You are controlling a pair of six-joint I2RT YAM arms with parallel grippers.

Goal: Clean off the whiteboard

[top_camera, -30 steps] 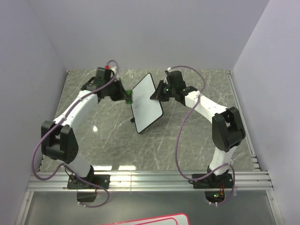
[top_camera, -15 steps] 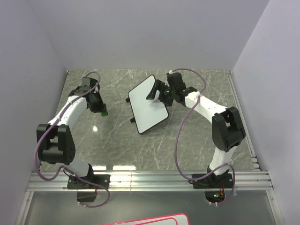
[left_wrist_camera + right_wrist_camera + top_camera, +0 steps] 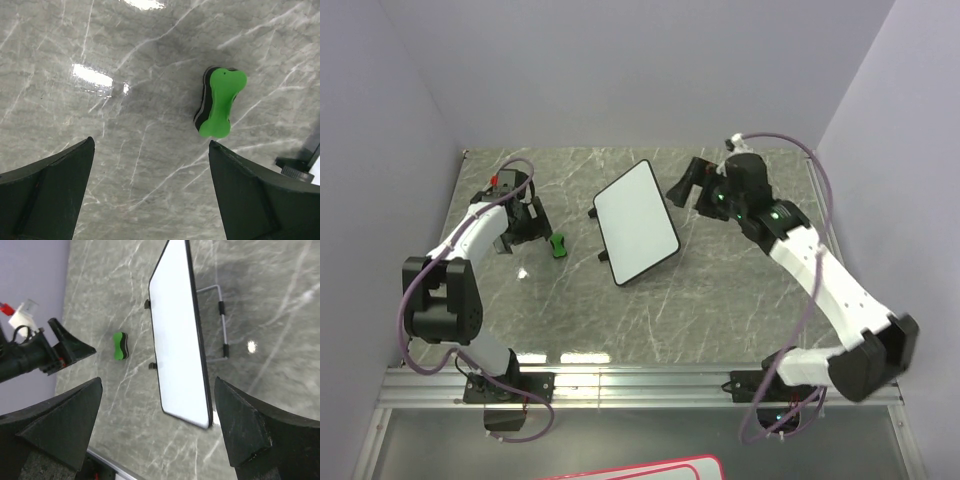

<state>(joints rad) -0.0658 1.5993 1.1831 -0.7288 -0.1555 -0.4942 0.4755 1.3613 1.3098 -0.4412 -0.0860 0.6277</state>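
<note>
The whiteboard (image 3: 636, 222) stands just above the middle of the overhead view, propped at a tilt on a thin wire stand (image 3: 220, 325). Its white face is turned up and shows no marks I can make out. The lean looks meant to offer the face to a wiping stroke, and with nothing left on it the job seems finished.

To its left, apart from it, the green bone-shaped eraser (image 3: 558, 245) lies flat on the surface (image 3: 740, 290). The left arm (image 3: 470, 235) hovers close over it with its jaws spread wide and nothing between them. That reads to me as a tool put down, not one being picked up, though I can't be certain.

The right arm (image 3: 820, 275) reaches in from the right, jaws also wide apart and empty, near the board's upper right corner but clear of it.

The surface is glossy grey marble-patterned stone that catches the ceiling lights. Plain pale lilac walls (image 3: 620, 70) close it in on three sides, and a metal rail (image 3: 640, 385) runs along the bottom.
</note>
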